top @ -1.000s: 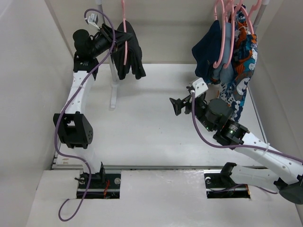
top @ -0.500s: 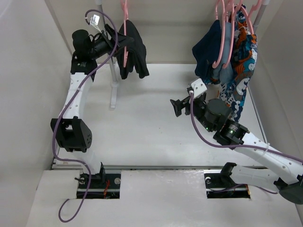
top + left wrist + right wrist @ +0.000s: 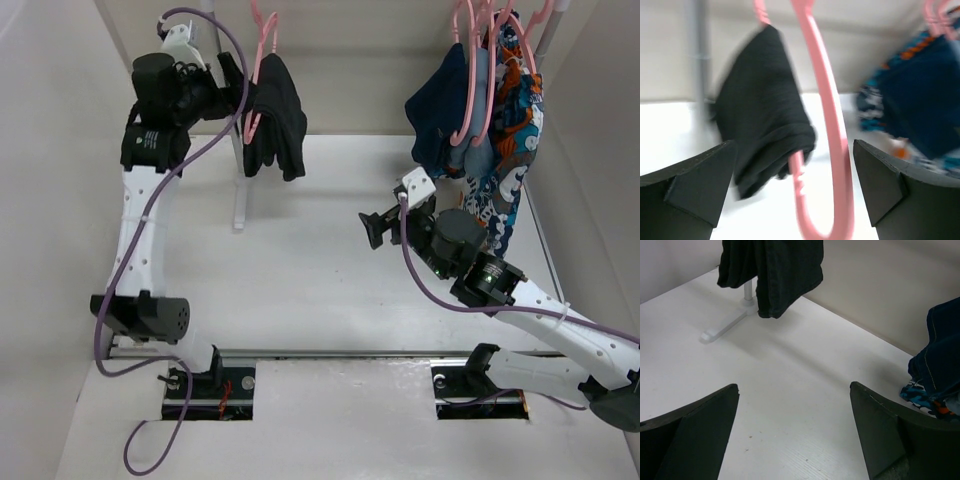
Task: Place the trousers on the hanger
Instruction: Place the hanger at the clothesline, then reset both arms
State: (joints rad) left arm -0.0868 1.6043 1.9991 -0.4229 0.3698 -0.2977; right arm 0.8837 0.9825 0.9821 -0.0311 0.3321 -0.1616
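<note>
Left hand (image 3: 232, 82): raised at the far left of the tabletop (image 3: 320, 290), level with the hanging garment. Its fingers (image 3: 695, 180) are spread wide, gripping nothing.
Between the left fingers: the wrist view, which is blurred, shows the hanger (image 3: 827, 115) running down through the gap, clear of both fingers.
Right hand (image 3: 372, 225): raised well over the middle of the tabletop, pointing left, its fingers (image 3: 695, 435) wide apart and empty.
Trousers (image 3: 272, 115): black, folded over the pink hanger (image 3: 263, 50) and hanging in a bunch just beside the left hand. The wrist view (image 3: 762, 115) shows the cloth draped on the hanger's far side.
Trouser ends: from the right wrist (image 3: 775, 270) they hang free above the tabletop, beside the stand.
Hanger hook: it runs out of the top of the frame, so its hold cannot be told.
Stand (image 3: 238, 200): a pale upright pole with a flat foot on the tabletop.
Far right: a navy garment (image 3: 445, 110) and a patterned garment (image 3: 510, 150) hang on other pink hangers (image 3: 468, 80), well apart from the trousers.
</note>
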